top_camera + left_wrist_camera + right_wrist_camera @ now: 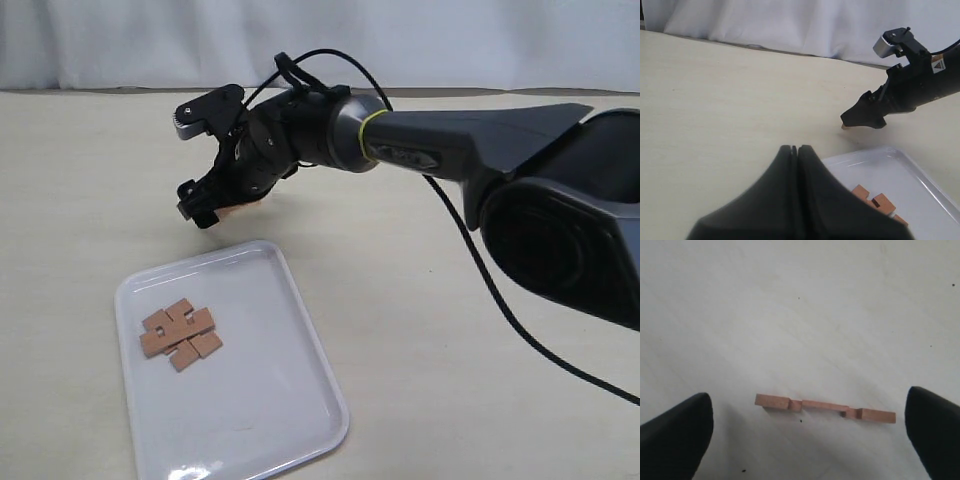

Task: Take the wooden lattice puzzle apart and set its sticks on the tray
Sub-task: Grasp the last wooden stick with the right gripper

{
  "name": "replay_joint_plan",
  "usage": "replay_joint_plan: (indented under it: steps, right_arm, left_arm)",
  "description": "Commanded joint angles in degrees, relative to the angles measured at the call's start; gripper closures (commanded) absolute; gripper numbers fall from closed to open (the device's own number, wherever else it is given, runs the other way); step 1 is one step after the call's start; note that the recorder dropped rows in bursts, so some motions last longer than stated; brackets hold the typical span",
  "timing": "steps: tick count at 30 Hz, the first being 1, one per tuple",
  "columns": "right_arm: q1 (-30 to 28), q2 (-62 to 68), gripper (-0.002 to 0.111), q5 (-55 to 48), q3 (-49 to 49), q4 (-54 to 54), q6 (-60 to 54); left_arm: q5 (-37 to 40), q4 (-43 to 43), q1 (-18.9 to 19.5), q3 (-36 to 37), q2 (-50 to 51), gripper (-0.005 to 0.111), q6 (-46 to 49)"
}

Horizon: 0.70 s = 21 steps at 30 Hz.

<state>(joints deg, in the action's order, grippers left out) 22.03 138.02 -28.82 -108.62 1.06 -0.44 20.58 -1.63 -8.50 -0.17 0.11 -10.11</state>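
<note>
The wooden lattice puzzle (180, 333) lies flat on the tray (290, 420), in the half nearer the arm. It is a small reddish-brown grid of matte, square-cut strips locked together at their notches. The tray is a glossy white plastic rectangle with rounded corners and a low raised rim, and light glints off its near edge.

One stick (825, 407) lies apart from it on the bare table (420, 330), just beyond the tray's far rim. It is a slim, straight strip of pale reddish wood with two square notches cut into one edge and crisp ends.

The right gripper (190, 165) hangs over this stick with its blunt black fingers (675, 435) spread wide, one on each side and neither touching the wood. The left gripper (796, 150) has its smooth, dark, wedge-shaped fingers pressed flat together with nothing between them.

The table top is matte cream with a faint grain and a few dark specks. A creased white cloth (790, 25) hangs behind it, and a thin black cable (470, 250) trails along the right arm
</note>
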Motion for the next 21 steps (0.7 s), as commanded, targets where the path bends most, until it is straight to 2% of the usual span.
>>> replay_joint_plan:
  steps: [1,9,13,15,16,20,21]
  right_arm:
    - [-0.2,0.8,0.007,1.8,-0.5,1.1,-0.2]
    - [-0.5,2.3,0.010,3.7,-0.5,3.1,1.3]
    - [-0.6,2.7,0.021,3.8,-0.5,2.8,2.7]
    - [-0.6,2.7,0.034,4.1,-0.5,2.8,2.7]
    - [-0.6,2.7,0.044,4.3,-0.5,2.8,2.7]
    - [-0.6,2.3,0.096,2.9,-0.5,2.8,2.7]
    - [-0.6,1.7,0.103,2.1,-0.5,2.8,2.8]
  left_arm:
    - [-0.8,-0.4,0.1,0.2,-0.1,0.107,0.0]
    - [-0.8,-0.4,0.1,0.2,-0.1,0.107,0.0]
    - [-0.8,-0.4,0.1,0.2,-0.1,0.107,0.0]
    - [-0.8,-0.4,0.1,0.2,-0.1,0.107,0.0]
    - [-0.8,-0.4,0.1,0.2,-0.1,0.107,0.0]
    - [-0.8,-0.4,0.1,0.2,-0.1,0.107,0.0]
    - [-0.8,-0.4,0.1,0.2,-0.1,0.107,0.0]
